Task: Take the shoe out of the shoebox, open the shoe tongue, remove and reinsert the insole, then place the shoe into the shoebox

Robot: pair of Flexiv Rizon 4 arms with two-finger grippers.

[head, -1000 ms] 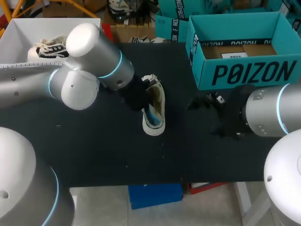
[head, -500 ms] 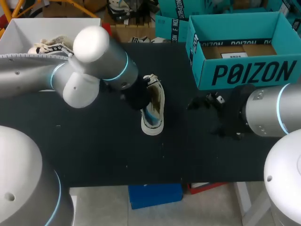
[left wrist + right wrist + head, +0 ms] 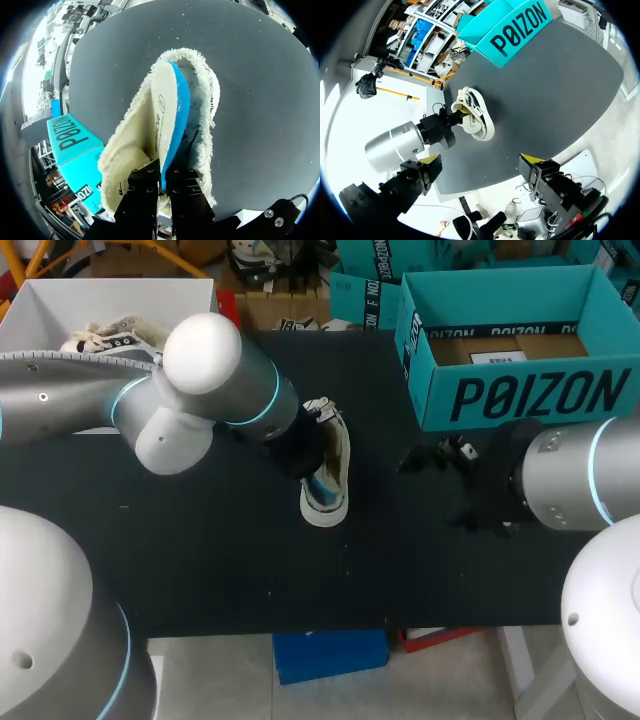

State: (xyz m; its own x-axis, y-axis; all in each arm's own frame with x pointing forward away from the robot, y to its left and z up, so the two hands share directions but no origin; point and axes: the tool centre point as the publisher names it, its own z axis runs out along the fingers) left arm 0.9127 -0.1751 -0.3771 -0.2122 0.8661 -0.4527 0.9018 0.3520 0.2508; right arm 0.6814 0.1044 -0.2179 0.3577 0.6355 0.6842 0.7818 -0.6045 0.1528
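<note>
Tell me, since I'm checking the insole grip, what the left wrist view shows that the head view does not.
Only the left wrist view: the left gripper pinching the insole, which has a white face and blue underside and stands on edge in the fleecy opening of the shoe. Only the head view: the right gripper, apart from the shoe, in front of the open shoebox. Both: the shoe on the dark table and the teal shoebox.

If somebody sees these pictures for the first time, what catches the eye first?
The left tool is shut on a white and blue insole sticking out of the fleece-lined shoe at the middle of the black table. The teal shoebox sits open at the far right corner; the right tool hangs open, empty.
</note>
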